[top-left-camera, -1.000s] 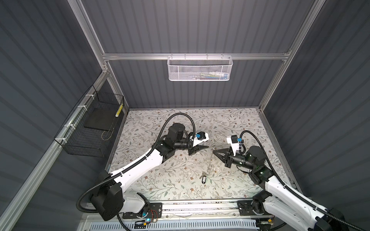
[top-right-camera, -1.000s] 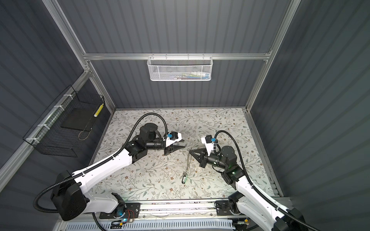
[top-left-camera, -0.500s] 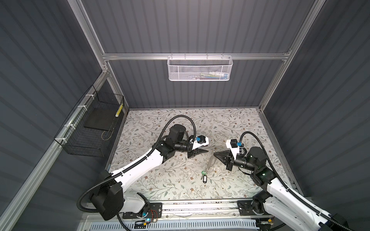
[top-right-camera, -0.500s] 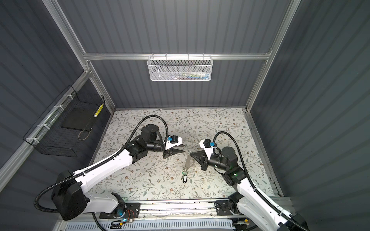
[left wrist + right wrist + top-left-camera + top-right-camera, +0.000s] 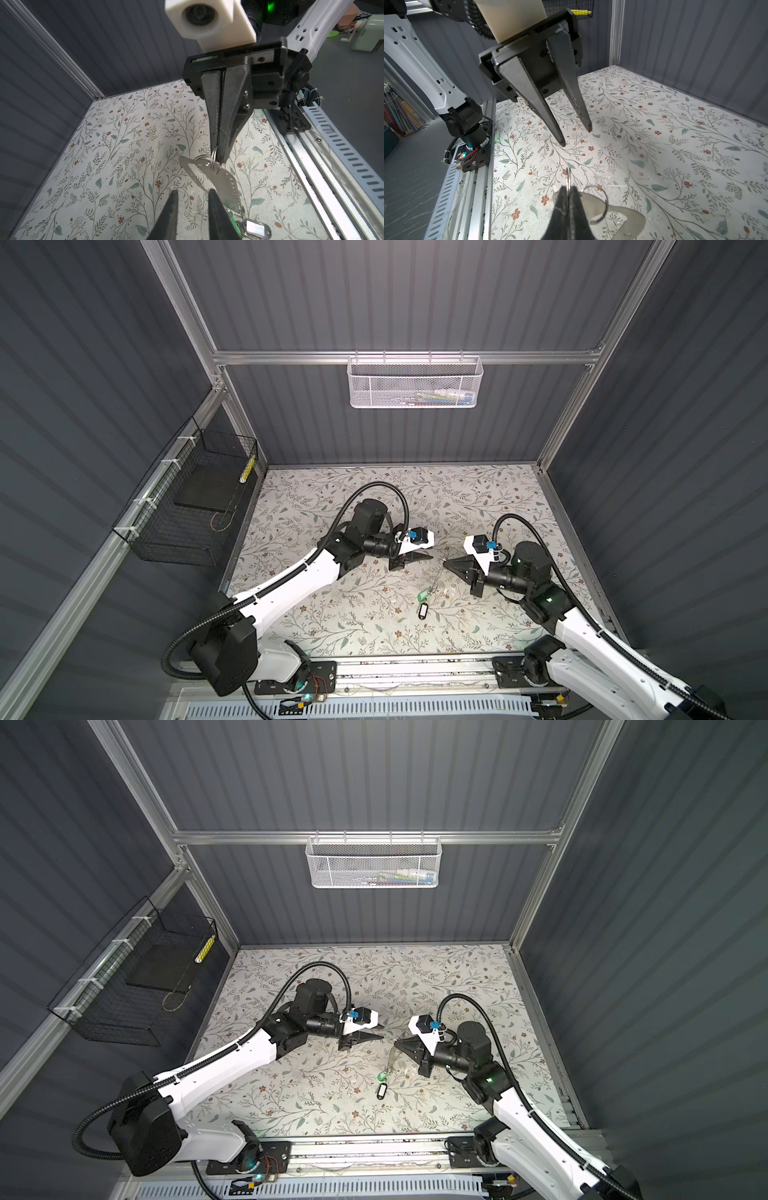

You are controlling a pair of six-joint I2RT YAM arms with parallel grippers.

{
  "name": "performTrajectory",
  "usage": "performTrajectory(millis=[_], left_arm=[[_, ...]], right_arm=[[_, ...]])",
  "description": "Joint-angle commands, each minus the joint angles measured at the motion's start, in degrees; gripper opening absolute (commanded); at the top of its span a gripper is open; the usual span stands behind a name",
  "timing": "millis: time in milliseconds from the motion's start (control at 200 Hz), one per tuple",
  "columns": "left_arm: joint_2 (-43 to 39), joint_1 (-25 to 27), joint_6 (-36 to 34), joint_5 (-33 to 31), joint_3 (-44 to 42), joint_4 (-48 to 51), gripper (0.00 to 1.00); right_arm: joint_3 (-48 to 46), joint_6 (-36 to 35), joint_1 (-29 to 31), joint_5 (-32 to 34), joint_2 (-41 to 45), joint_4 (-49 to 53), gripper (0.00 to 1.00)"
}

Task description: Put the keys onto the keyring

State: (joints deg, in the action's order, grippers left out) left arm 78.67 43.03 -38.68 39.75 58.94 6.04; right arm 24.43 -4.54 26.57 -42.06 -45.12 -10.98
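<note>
The keyring [image 5: 224, 182] is a grey metal plate hanging from one of its small rings [image 5: 568, 176]. My right gripper [image 5: 568, 188] is shut on that ring and holds the plate tilted above the floral table. In both top views the plate [image 5: 391, 1056] slopes down from the right gripper [image 5: 445, 562] to the keys. The keys lie at its lower end, one with a green tag [image 5: 423, 595] and one with a black tag [image 5: 423, 611]. I cannot tell how they are joined to it. My left gripper [image 5: 193, 190] stands open just beside the plate's upper edge, with nothing between its fingers.
A white mesh basket [image 5: 413, 383] hangs on the back wall and a black wire basket [image 5: 187, 506] on the left wall. An aluminium rail [image 5: 415, 668] runs along the table's front edge. Dark ribbed walls enclose the table on three sides.
My left gripper has turned and come down a little toward the keyring, its jaws narrowing. The right gripper has sunk slightly with the keyring still in it.
</note>
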Motion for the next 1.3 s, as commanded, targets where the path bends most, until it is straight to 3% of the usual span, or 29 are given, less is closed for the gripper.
performTrajectory(millis=[0, 585, 835, 981, 1046, 1296], left_arm=[[0.25, 1.51, -2.62, -1.52, 1.34, 1.10, 0.27], [3.77, 4.53, -3.75, -3.80, 3.99, 1.15, 0.20], [4.54, 4.84, -3.50, -2.68, 4.63, 1.05, 0.02], [4.04, 4.84, -1.17, -0.88, 3.84, -0.78, 0.00], [3.53, 4.75, 0.99, -0.09, 2.68, -3.61, 0.00], [2.86, 2.44, 13.53, 5.47, -3.36, -21.38, 0.00]], right_arm=[[2.28, -3.05, 0.24, -0.52, 0.29, 1.76, 0.00], [3.47, -4.98, 0.24, -1.10, -1.02, 3.51, 0.00], [3.39, -5.65, 0.26, -0.03, -0.97, 4.10, 0.00], [2.80, -5.75, 0.22, 4.44, 1.43, 5.09, 0.35], [1.76, -6.25, 0.17, 6.94, 3.90, 5.26, 0.45], [-0.34, -8.55, 0.17, 13.53, 13.53, 9.98, 0.49]])
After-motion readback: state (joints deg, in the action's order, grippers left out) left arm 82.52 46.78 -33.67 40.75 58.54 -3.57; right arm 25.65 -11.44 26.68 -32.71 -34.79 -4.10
